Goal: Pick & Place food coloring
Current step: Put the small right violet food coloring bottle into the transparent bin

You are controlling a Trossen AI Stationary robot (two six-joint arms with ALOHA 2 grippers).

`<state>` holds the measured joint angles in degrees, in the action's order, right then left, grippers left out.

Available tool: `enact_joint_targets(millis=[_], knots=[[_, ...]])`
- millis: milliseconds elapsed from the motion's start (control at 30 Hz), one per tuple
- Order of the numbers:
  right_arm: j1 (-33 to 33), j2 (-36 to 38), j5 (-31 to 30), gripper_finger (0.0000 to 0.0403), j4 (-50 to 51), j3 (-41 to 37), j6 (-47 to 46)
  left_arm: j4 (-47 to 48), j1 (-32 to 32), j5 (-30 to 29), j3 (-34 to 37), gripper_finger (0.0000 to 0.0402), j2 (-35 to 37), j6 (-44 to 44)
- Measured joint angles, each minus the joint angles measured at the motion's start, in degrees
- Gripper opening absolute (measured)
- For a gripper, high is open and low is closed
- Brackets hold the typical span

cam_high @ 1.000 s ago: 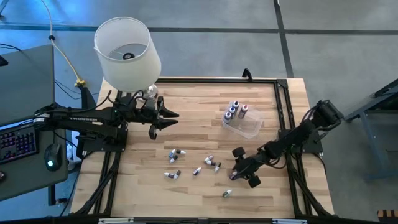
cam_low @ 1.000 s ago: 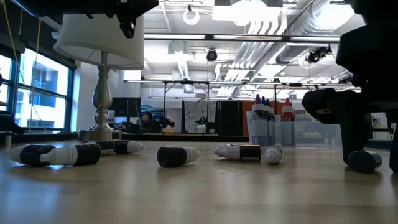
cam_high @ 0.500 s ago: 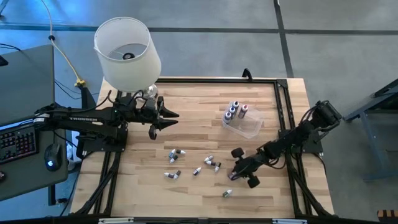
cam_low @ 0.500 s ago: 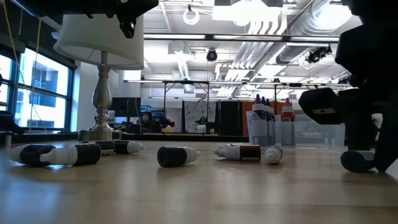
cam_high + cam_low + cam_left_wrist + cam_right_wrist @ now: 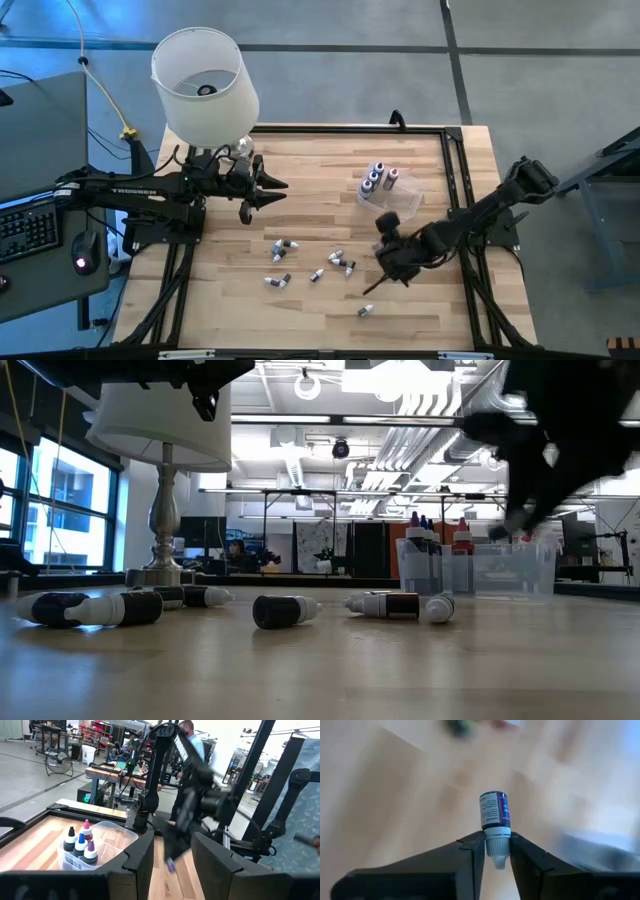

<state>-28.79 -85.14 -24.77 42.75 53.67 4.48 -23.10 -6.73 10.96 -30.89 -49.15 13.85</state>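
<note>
Between right gripper (image 5: 497,851) jaws, purple bottle (image 5: 495,815) clamped by its cap, left gripper (image 5: 262,190) jaws parted.

My right tool (image 5: 392,262) hangs above the desk (image 5: 310,170) toward its right edge, pinching one food coloring bottle (image 5: 494,815) by its cap. Behind it, nearer the far right corner, the tub (image 5: 392,200) holds four upright bottles (image 5: 378,178). Loose bottles (image 5: 312,262) lie scattered on the desk's middle, toward the near edge. My left tool (image 5: 268,190) waits over the left side, beside the lamp (image 5: 203,85) at the far left corner.
</note>
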Motion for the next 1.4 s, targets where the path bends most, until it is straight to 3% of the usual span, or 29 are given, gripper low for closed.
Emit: enact_joint_targets(millis=[167,333,600,867,1100,1400], knots=[[3.7,-0.1,-9.1,0.0057,23.1,10.3,-0.8,0.0,0.0,0.0,0.0,0.0131,0.0,0.0],[10.8,-0.1,-10.7,0.0061,32.5,11.3,8.5,0.0,0.0,0.0,0.0,0.0131,0.0,-0.4],[23.0,-0.1,-11.5,0.0067,29.3,5.9,29.9,0.0,0.0,0.1,0.0,0.0131,0.0,-2.0],[30.4,-0.1,-9.4,0.0067,23.4,1.7,48.2,0.1,0.0,0.7,0.0,0.0131,0.0,-2.2],[34.4,-0.1,-11.8,0.0068,22.4,-2.2,56.0,0.1,0.0,0.7,0.0,0.0131,0.0,-2.2],[35.7,-0.1,-13.7,0.0069,13.2,-6.5,62.6,0.5,0.0,0.8,0.0,0.0131,0.0,-2.2]])
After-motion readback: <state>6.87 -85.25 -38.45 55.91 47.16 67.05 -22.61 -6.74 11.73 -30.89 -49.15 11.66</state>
